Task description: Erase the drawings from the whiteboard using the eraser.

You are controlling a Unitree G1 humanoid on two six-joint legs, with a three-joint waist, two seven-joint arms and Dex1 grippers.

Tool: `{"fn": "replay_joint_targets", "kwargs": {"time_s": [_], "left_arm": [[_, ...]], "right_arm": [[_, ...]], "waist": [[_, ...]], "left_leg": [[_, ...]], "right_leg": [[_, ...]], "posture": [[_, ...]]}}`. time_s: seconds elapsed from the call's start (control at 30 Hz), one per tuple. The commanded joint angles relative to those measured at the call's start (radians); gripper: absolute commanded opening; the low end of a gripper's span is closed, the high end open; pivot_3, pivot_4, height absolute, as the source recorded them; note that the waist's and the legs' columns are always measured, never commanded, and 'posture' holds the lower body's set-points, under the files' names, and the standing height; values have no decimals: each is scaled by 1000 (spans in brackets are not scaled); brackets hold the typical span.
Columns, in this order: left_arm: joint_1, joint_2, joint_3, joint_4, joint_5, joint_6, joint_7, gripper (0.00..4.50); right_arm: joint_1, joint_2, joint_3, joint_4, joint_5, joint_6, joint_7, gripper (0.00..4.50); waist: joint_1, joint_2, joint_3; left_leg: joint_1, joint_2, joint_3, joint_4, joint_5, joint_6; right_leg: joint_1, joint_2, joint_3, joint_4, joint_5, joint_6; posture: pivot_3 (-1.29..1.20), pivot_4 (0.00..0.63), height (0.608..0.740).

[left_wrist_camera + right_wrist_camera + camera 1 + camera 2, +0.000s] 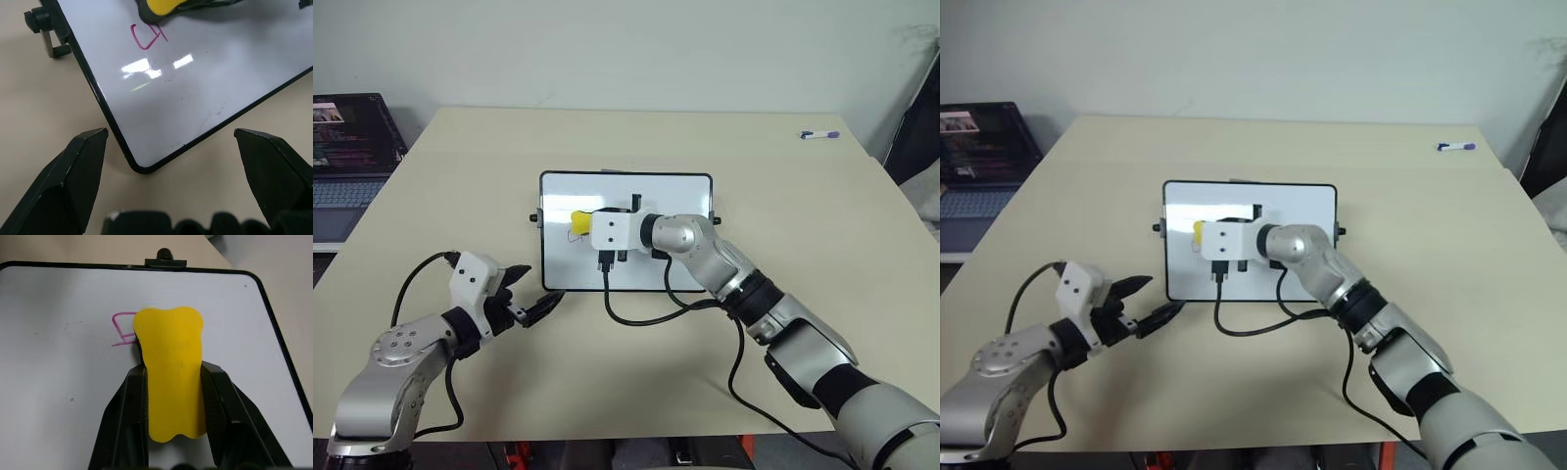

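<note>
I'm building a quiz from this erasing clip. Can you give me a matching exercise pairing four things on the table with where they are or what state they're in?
Things:
1. small yellow oblong eraser
2. left tool
3. white purple-capped marker pen
4. purple-red "CH"-like drawing

Places or states:
A. lying near the table's far right corner
B. open, at the glossy white black-framed whiteboard's near left corner
C. clamped in the shut right tool
D. on the board, partly under the eraser

Pairs: 1-C, 2-B, 3-A, 4-D

Light: even, bright illumination is cast from overhead.
Glare: ceiling lamps are mirrored on the whiteboard (195, 83).
Shadows: soft ones are thrown beneath the eraser (171, 377).
Focus: the foreground fingers (73, 181) are slightly softened.
</note>
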Motion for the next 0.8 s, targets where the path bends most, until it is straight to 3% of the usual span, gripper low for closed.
{"fn": "replay_joint_targets", "kwargs": {"time_s": [0.03, 0.3, 0.47, 0.57, 0.63, 0.8], "left_arm": [[-1, 0, -1, 3, 19, -39, -9, 4500], [1, -6, -6, 17, 33, -64, -14, 4500], [-1, -10, -8, 23, 36, -71, -16, 4500], [-1, -13, -9, 22, 37, -75, -16, 4500], [-1, -14, -10, 22, 38, -76, -16, 4500], [-4, -15, -14, 23, 40, -76, -18, 4500]], "right_arm": [[13, -20, 42, 24, -25, -25, 90, 1105], [-100, 42, -17, 213, -75, -105, -122, 1104], [-116, 58, -11, 283, -60, -126, -65, 1103], [-63, 34, 38, 240, -57, -109, 112, 1102], [-47, 27, 42, 218, -60, -99, 155, 1102], [-107, 53, -27, 272, -77, -112, -19, 1102]], "waist": [[0, 0, 0], [-1, 0, 0], [2, 0, 0], [2, 0, -1], [2, 0, -1], [2, 0, -1]], "left_leg": [[0, 0, 0, 0, 0, 0], [3, 0, 0, 1, 1, 0], [3, 0, 0, 1, 1, 1], [4, 0, 0, 1, 1, 1], [4, 0, -1, 1, 1, 1], [4, 0, -1, 1, 1, 1]], "right_leg": [[0, 0, 0, 0, 0, 0], [2, 0, 0, 1, 1, -1], [3, 0, -1, 1, 1, -2], [3, 0, -1, 1, 1, -2], [4, -1, -1, 1, 1, -2], [4, -1, -2, 1, 1, -2]], "posture": [[0, 150, 740], [0, 150, 740], [0, 150, 740], [0, 150, 740], [0, 150, 740], [0, 150, 740]]}}
